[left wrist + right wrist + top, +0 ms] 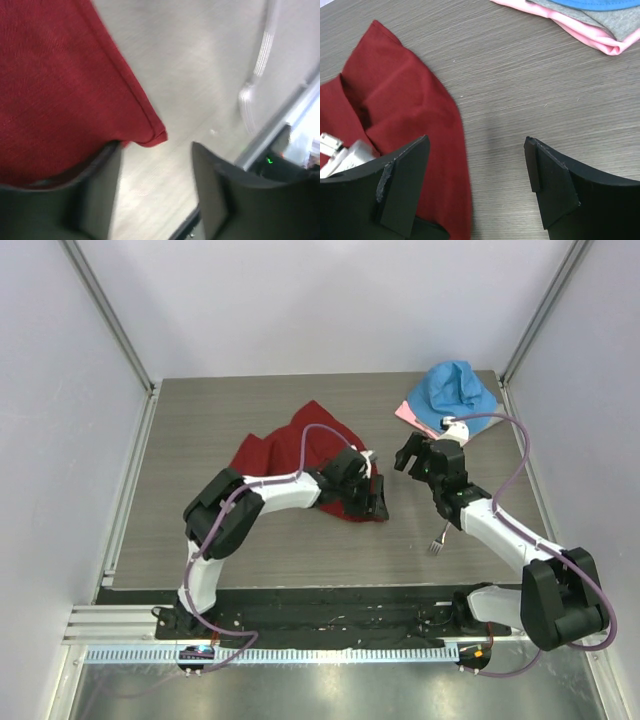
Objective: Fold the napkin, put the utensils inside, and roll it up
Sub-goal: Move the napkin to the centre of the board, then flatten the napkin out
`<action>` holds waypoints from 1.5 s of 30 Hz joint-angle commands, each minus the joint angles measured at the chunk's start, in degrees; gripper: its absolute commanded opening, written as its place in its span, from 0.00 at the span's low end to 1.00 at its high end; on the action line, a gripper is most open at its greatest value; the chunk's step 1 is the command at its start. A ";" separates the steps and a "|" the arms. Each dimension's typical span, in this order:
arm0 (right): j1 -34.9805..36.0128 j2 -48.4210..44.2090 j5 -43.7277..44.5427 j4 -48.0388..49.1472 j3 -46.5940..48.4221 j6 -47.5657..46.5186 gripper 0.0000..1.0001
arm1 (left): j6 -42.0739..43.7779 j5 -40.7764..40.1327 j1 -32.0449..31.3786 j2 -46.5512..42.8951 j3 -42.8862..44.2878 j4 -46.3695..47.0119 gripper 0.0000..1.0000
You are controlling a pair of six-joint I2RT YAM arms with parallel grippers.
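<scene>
Top view: bright, even, diffuse light from above. The grey wood-grain table (200, 430) carries only faint, soft shadows, and the white enclosure walls (300, 300) are nearly washed out.

Left wrist view: soft throughout. The small silver metal fork (255, 75) at upper right is smeared to a pale streak, the right edge glares white, and the black fingers (225, 200) along the bottom are out of focus. The dark red cloth napkin (60, 90) keeps a faint weave.

Right wrist view: the grain is sharp, with a dim shadow at centre.

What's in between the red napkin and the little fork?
Nothing: only bare table separates the napkin from the fork, as the top view shows.
</scene>
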 commanded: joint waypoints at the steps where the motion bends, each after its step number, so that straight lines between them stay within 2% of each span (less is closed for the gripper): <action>1: 0.17 -2.23 1.81 -1.89 1.04 1.78 0.85 | -1.70 1.28 0.81 -4.21 0.09 2.72 0.71; 4: -0.01 -2.58 1.55 -5.23 1.40 1.78 0.84 | 2.52 -2.93 2.65 -10.63 -1.32 -0.89 0.79; 8: 0.25 -4.07 1.46 -9.44 0.44 2.48 0.84 | 8.32 -9.35 7.57 -17.31 -1.06 -9.32 0.80; 12: 0.78 -4.69 1.38 -12.36 -0.97 4.41 0.81 | 14.98 -17.61 12.93 -17.07 2.08 -14.59 0.80; 13: 1.39 -4.61 1.02 -13.32 -1.24 4.68 0.80 | 16.05 -21.72 14.86 -16.45 3.23 -15.83 0.80; 16: 4.37 -3.03 1.11 -15.43 -1.42 5.91 0.78 | 18.34 -25.44 19.51 -13.72 6.23 -19.53 0.81; 20: 6.58 -0.39 2.16 -18.86 -0.98 7.93 0.77 | 17.12 -23.26 27.94 -13.02 4.31 -17.52 0.80; 23: 7.98 0.40 2.51 -20.18 -1.68 9.86 0.76 | 17.38 -22.81 31.56 -11.79 4.12 -16.03 0.80; 27: 10.01 1.28 2.17 -20.54 -2.91 12.32 0.73 | 17.65 -22.81 34.47 -7.05 8.50 -16.98 0.79; 35: 12.73 4.18 1.99 -20.27 -1.60 14.00 0.69 | 18.44 -25.01 37.11 1.91 16.77 -19.80 0.76; 45: 14.23 5.76 2.08 -21.24 -0.63 14.52 0.69 | 18.09 -25.36 39.48 6.67 21.08 -17.96 0.67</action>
